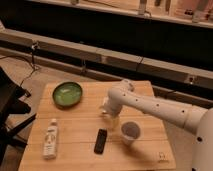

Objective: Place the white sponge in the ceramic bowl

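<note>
Apparently the end effector [107,113] hangs low over the wooden surface [75,125], right of the ceramic bowl [67,94]; its grip cannot be judged, and the white sponge is not visible. The bowl looks empty, so placing remains. A white cup [130,132] stands further right.

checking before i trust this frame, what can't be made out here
- White sponge: not visible in the camera view; possibly hidden behind the arm's tool.
- Tool's grip state: cannot be judged.
- Black object beside the cup: too blurred to identify.
- Bottle label: unreadable.
- Ceramic bowl: looks empty.
</note>
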You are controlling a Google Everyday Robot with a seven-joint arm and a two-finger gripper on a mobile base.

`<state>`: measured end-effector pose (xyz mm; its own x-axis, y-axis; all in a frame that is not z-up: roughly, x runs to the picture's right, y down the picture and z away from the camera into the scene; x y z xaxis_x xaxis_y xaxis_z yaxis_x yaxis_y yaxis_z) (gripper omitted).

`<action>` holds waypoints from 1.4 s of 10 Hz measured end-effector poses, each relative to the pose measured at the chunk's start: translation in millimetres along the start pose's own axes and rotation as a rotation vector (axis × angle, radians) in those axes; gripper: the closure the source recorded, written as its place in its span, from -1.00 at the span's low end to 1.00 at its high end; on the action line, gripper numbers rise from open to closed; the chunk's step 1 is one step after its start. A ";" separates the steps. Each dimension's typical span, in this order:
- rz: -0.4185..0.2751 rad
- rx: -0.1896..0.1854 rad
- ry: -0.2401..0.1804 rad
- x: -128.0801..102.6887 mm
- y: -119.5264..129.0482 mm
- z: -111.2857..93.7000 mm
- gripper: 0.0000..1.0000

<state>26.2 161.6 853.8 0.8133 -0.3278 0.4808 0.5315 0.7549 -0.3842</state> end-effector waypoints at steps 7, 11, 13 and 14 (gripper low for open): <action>-0.013 0.058 0.117 25.8 -41.9 0.2 -0.60; -0.024 0.075 0.131 40.3 -59.8 -0.2 -0.60; -0.004 0.061 0.122 55.9 -69.8 5.0 -0.60; 0.003 0.049 0.115 62.4 -76.3 9.2 -0.60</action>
<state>34.2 88.7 920.4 0.8382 -0.3865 0.3848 0.5191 0.7819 -0.3452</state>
